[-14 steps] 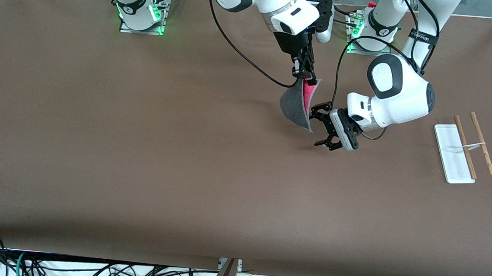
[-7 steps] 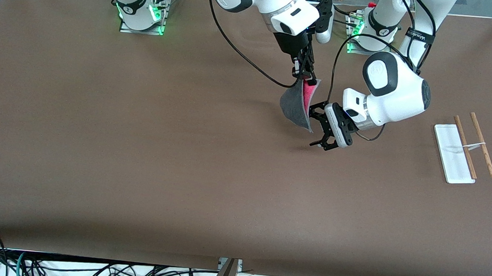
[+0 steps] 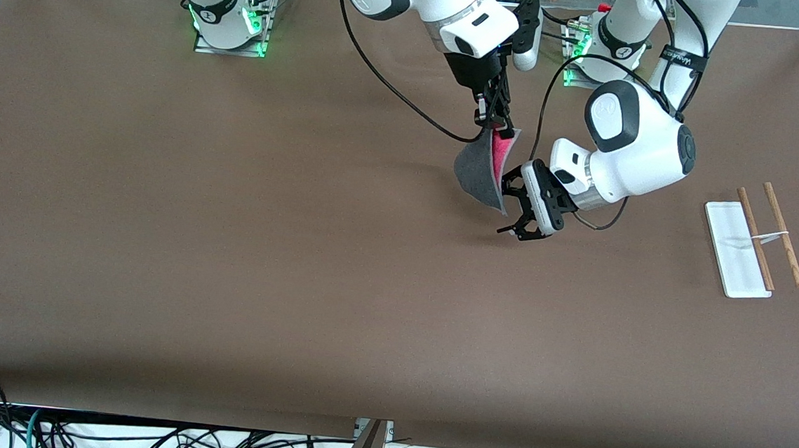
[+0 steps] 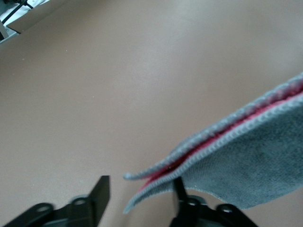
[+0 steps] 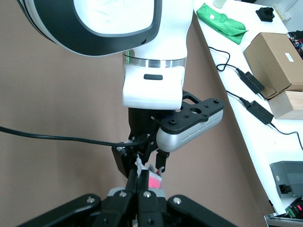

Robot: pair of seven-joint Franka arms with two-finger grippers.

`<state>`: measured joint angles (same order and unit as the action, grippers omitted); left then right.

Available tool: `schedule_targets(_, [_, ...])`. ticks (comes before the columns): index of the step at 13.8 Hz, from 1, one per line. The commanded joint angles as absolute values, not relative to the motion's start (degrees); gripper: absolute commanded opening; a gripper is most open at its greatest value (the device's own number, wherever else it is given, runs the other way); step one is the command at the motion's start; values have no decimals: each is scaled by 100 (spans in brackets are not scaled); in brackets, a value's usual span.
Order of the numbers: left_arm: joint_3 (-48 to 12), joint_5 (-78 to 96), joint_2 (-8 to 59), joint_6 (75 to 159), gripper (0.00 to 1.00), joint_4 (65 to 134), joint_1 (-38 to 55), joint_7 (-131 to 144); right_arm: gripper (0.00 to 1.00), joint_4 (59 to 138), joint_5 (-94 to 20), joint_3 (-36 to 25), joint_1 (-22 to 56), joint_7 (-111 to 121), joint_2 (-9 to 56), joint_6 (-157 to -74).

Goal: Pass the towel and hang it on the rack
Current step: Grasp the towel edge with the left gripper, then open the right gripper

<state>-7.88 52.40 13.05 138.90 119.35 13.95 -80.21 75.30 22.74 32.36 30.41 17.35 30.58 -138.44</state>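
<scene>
The towel (image 3: 477, 173), dark grey outside and pink-red inside, hangs folded above the middle of the table. My right gripper (image 3: 494, 122) is shut on its top corner; in the right wrist view the shut fingers (image 5: 142, 184) pinch the pink cloth (image 5: 154, 181). My left gripper (image 3: 510, 207) is open at the towel's lower corner. In the left wrist view the towel's stitched corner (image 4: 156, 182) lies between the two spread fingers (image 4: 99, 191), touching neither that I can see. The rack (image 3: 757, 235), a white base with two wooden rods, stands at the left arm's end of the table.
The two arm bases (image 3: 231, 15) with green lights stand along the table's top edge. Cables (image 3: 75, 433) hang below the table's front edge. The right wrist view shows boxes (image 5: 274, 47) and a green cloth (image 5: 222, 19) off the table.
My left gripper has moved toward the hanging towel, and its open fingers now straddle the lower corner. The right gripper and the towel have stayed still.
</scene>
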Motion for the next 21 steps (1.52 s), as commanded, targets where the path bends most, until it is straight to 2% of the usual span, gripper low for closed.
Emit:
schedule_targets(1, [-773, 5063, 1230, 13931, 19, 11927, 1441, -8104, 0, 7418, 2347, 3270, 3041, 1749, 3129, -13878])
schedule_targets(2, [-773, 5063, 1222, 13931, 6, 11935, 1441, -8104, 0, 7418, 2347, 3270, 3041, 1749, 3129, -13878])
schedule_targets(3, [-773, 5071, 1213, 13922, 0, 11936, 1441, -8095, 0, 7418, 2347, 3270, 3041, 1749, 3129, -13878])
schedule_targets(12, [-765, 4834, 976, 13843, 0, 11962, 1327, -8068, 0, 7418, 2320, 3270, 3050, 1390, 3173, -13922])
schedule_targets(13, [-765, 4834, 958, 13843, 0, 11962, 1266, -8068, 9, 7418, 2320, 3270, 3050, 1319, 3173, -13913])
schedule_targets(14, [-765, 4834, 923, 13834, 0, 11962, 1205, -8068, 45, 7418, 2329, 3270, 3050, 1318, 3164, -13922])
schedule_targets(15, [-765, 4834, 897, 13825, 0, 11962, 1161, -8068, 99, 7418, 2329, 3270, 3041, 1318, 3173, -13922])
schedule_targets(18, [-765, 4834, 818, 13676, 0, 11971, 1003, -8060, 100, 7418, 2277, 3270, 3032, 1283, 3164, -13904])
schedule_targets(21, [-765, 4388, 581, 13658, 0, 11979, 661, -8016, 100, 7418, 1655, 3270, 2848, 1274, 3094, -13887])
